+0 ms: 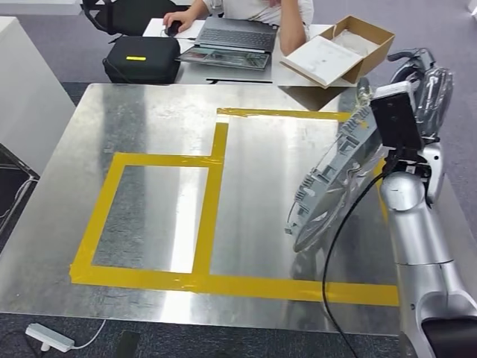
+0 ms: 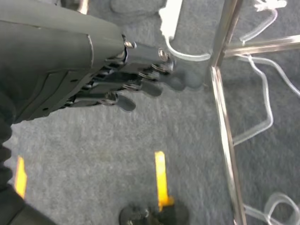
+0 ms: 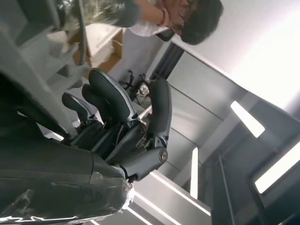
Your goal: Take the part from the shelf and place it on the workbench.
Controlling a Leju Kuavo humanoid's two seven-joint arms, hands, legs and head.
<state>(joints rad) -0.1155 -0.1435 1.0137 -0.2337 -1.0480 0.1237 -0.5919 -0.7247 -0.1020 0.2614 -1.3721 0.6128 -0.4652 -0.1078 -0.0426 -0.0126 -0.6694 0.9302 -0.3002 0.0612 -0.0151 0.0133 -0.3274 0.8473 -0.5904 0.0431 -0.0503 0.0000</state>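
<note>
In the left wrist view you see the left hand [image 2: 120, 82] hanging over grey carpet, its fingers [image 2: 148, 86] loosely extended and holding nothing. Across the middle lies the steel workbench [image 1: 141, 119] marked with yellow tape [image 1: 211, 198]. At right, the right hand [image 1: 422, 86] grips the grey plastic part [image 1: 332, 183], wrapped in clear film, tilted in the air above the workbench's right taped area, with fingers [image 3: 113, 101] curled around it.

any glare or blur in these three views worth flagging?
Head view: sharp, but the metal workbench throws pale reflections. Left wrist view: soft motion blur over the left hand and carpet. Right wrist view: ceiling light washes out one corner; the right hand is dark against it, and the part is blurred.
</note>
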